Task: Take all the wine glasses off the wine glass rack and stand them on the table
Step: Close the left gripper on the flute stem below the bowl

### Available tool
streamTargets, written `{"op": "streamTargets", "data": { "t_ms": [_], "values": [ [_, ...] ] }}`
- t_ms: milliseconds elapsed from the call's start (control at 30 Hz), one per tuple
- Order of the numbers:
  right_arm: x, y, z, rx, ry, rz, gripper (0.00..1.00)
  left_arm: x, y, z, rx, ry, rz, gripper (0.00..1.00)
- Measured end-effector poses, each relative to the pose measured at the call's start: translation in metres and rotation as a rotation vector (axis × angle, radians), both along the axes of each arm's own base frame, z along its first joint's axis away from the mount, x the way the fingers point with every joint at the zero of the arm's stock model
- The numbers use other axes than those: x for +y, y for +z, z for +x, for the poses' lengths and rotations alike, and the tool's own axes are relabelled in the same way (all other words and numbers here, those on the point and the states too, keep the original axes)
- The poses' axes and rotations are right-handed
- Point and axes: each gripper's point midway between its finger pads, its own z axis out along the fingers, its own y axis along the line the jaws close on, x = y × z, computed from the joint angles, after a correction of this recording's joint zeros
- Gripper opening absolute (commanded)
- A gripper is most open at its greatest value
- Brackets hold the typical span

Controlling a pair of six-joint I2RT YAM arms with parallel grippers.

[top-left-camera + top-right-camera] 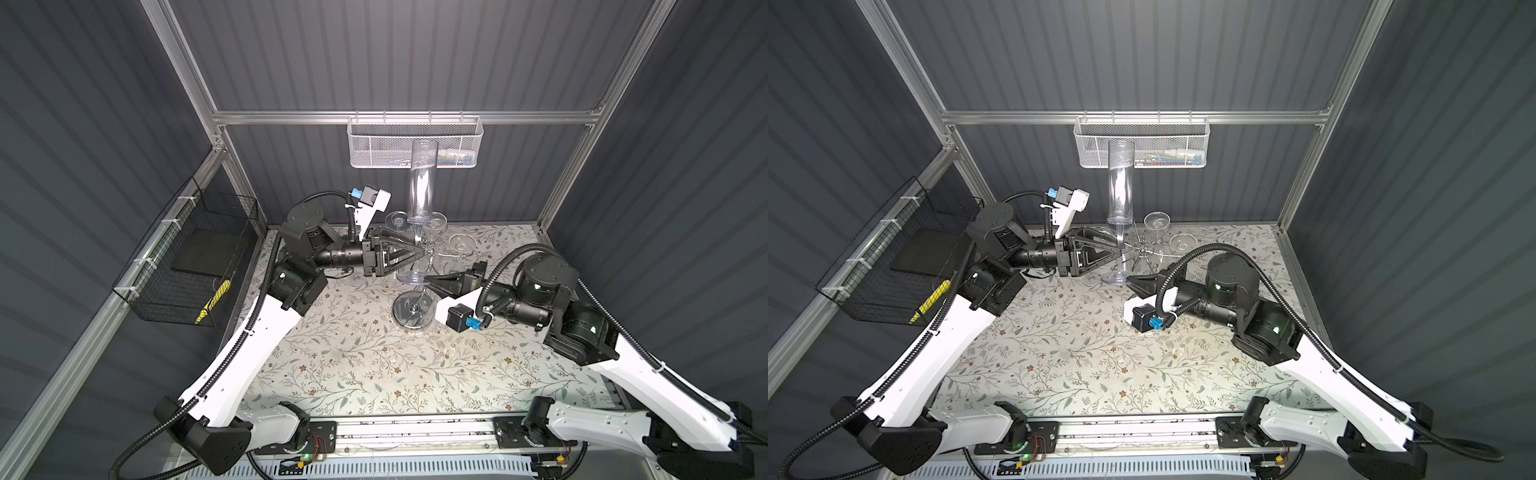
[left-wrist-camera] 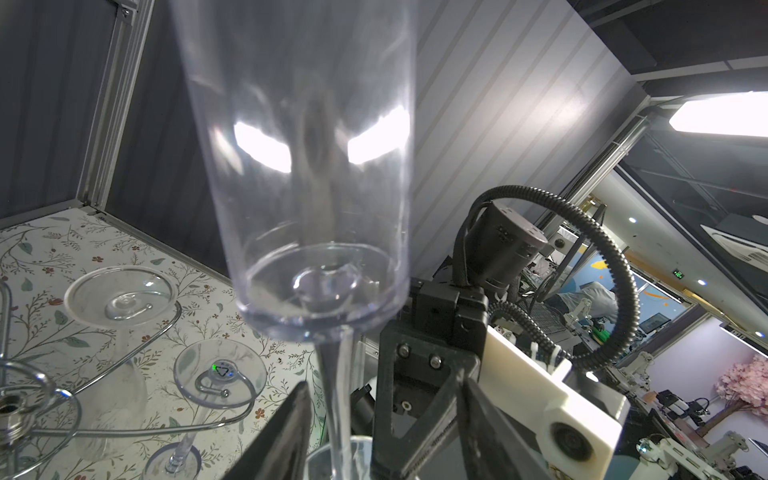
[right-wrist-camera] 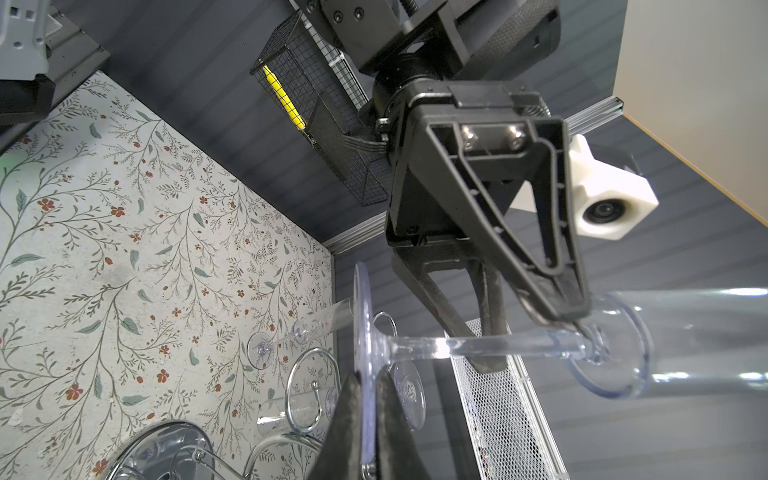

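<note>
The wine glass (image 1: 422, 183) is a tall clear flute with a cylindrical bowl, slim stem and flat disc foot. It is upright above the chrome wire wine glass rack (image 1: 415, 316) on the floral bench (image 1: 332, 353). The right tool (image 1: 428, 279), its arm reaching level, is clamped on the foot's rim. The left tool (image 1: 420, 252) is half-open and straddles the stem under the bowl.

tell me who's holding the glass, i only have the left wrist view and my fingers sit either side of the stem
Observer: The right gripper is shut on the rim of the foot of the wine glass; the right wrist view shows it.
Operator: is any rack wire round the stem
Observer: No. In that view the stem is bare from foot to bowl, with only the left gripper straddling it.
Operator: where's the rack base, can't see it
Observer: In a top view the wine glass rack has its disc base flat on the table.
</note>
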Motion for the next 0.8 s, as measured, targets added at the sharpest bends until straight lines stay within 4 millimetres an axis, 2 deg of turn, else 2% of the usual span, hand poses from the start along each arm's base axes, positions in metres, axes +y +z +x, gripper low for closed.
{"op": "streamTargets", "data": {
  "t_ms": [100, 333, 467, 567, 800],
  "values": [
    [0.0005, -0.0002, -0.0002, -0.001, -0.005, -0.001, 0.0, -0.0016, -0.0023, 0.0011, 0.005, 0.001, 0.005, 0.5],
    [0.0013, 0.0004, -0.0009, -0.006, -0.011, -0.001, 0.0, -0.0036, -0.0035, 0.0018, -0.003, 0.012, 0.008, 0.31],
    [0.0019, 0.0005, -0.0016, -0.007, -0.012, -0.001, 0.0, -0.0043, -0.0038, 0.0042, -0.001, 0.027, 0.008, 0.27],
    [0.0023, 0.0007, -0.0022, -0.008, -0.011, -0.001, 0.0, -0.0044, -0.0038, 0.006, -0.001, 0.038, 0.008, 0.19],
    [0.0031, 0.0013, -0.0026, -0.017, -0.014, -0.002, 0.0, -0.0045, -0.0043, 0.0087, 0.004, 0.054, 0.009, 0.12]
  ]
}}
